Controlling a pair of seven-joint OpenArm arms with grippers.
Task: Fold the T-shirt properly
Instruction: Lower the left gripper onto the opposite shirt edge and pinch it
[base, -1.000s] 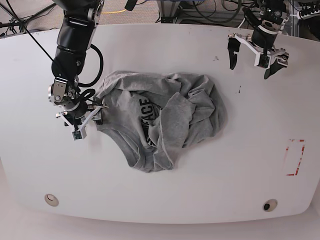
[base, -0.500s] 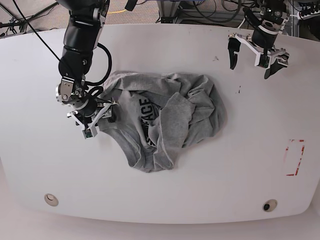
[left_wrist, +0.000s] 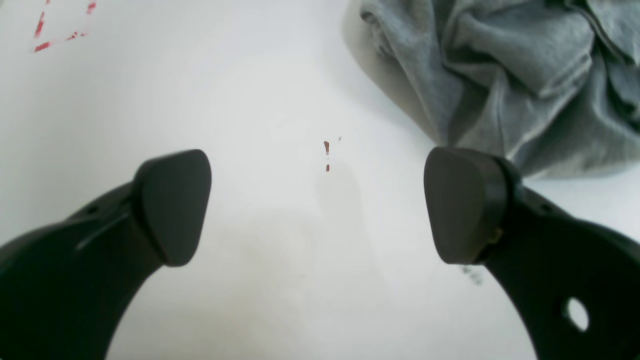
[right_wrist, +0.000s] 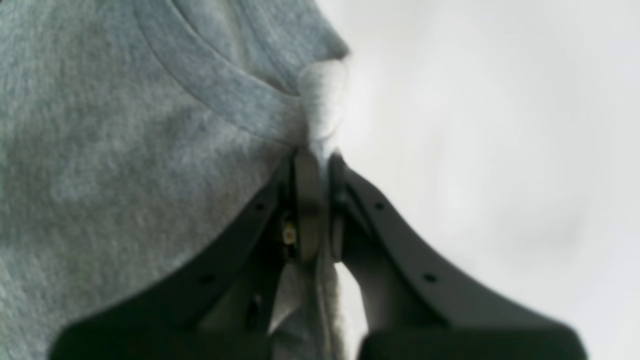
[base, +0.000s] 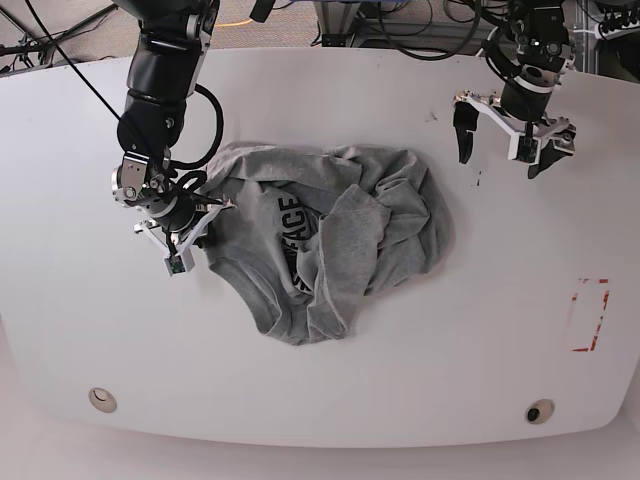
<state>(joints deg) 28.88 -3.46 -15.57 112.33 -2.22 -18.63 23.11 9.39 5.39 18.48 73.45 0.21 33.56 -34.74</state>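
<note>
The grey T-shirt (base: 330, 240) lies crumpled in the middle of the white table (base: 320, 390), with black lettering showing between its folds. My right gripper (base: 203, 222) is at the shirt's left edge, shut on a pinch of the fabric. In the right wrist view the fingers (right_wrist: 307, 200) press together on a fold of the T-shirt (right_wrist: 125, 150) beside a ribbed hem. My left gripper (base: 498, 160) hovers open above the table's far right, apart from the cloth. The left wrist view has the left gripper (left_wrist: 320, 205) spread wide over bare table, with the T-shirt (left_wrist: 525, 75) at upper right.
A red dashed rectangle (base: 590, 315) is marked near the table's right edge, also seen as a red dashed rectangle (left_wrist: 60, 25) in the left wrist view. A small red mark (left_wrist: 326, 147) lies under the left gripper. Two round fittings (base: 102, 400) (base: 540, 411) sit near the front edge.
My right gripper slid right onto the shirt's left edge and shut on the fabric. The left gripper shifted slightly and stayed open.
</note>
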